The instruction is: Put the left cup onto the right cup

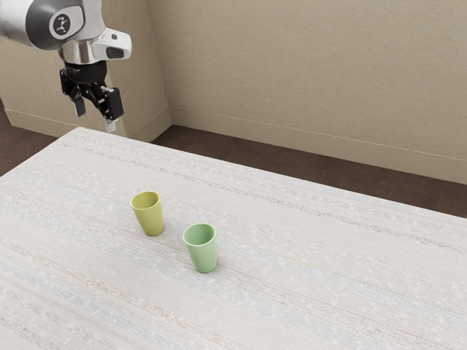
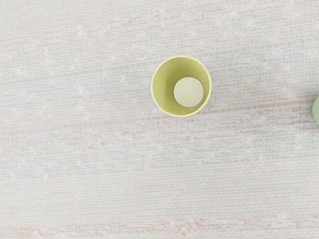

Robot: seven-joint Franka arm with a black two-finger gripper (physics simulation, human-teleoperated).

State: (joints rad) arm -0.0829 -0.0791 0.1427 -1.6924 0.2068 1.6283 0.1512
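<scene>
Though half-cropped, green cup (image 2: 316, 109).

The bench (image 1: 328, 277) has a pale, streaked, cloth-like top. Two cups stand upright on it, mouths up: a yellow cup (image 1: 148, 213) and a green cup (image 1: 201, 247) near it on the exterior view's right, not touching.

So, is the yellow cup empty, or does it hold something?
Empty: the wrist view looks straight into the yellow cup, and its pale bottom is bare.
</scene>
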